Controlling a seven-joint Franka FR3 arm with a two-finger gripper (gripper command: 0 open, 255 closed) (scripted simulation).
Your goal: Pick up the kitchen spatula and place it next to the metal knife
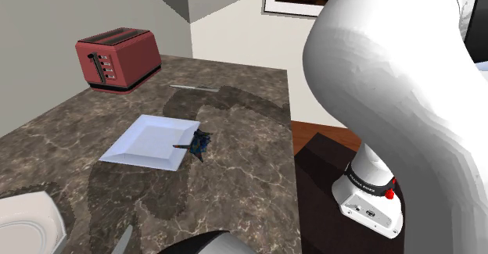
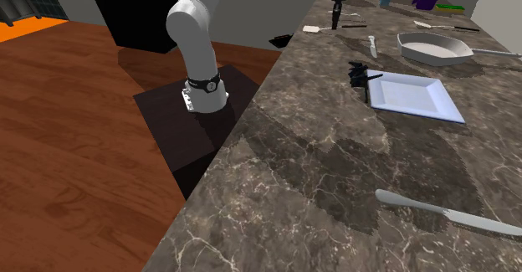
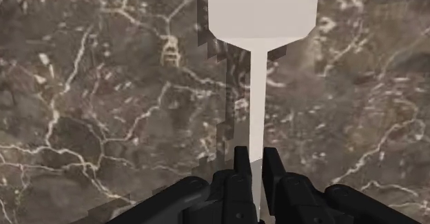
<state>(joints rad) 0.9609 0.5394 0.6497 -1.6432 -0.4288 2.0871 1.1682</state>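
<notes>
In the shoulder view I see my white arm [image 1: 391, 96] bulking over the dark marbled stone surface [image 1: 242, 182]. The surface carries a white square plate [image 1: 152, 141] and a red toaster [image 1: 117, 59].

In the second exterior view the tool [image 2: 337, 17] points down at the surface, with the white flat-bladed spatula [image 2: 311, 29] just beside its tip. A long silvery knife [image 2: 452, 216] lies well apart from the tool, beyond the plate.

In the wrist view the black fingers [image 3: 240, 162] are clamped on the spatula's thin handle, and the blade stretches away ahead of them.
</notes>
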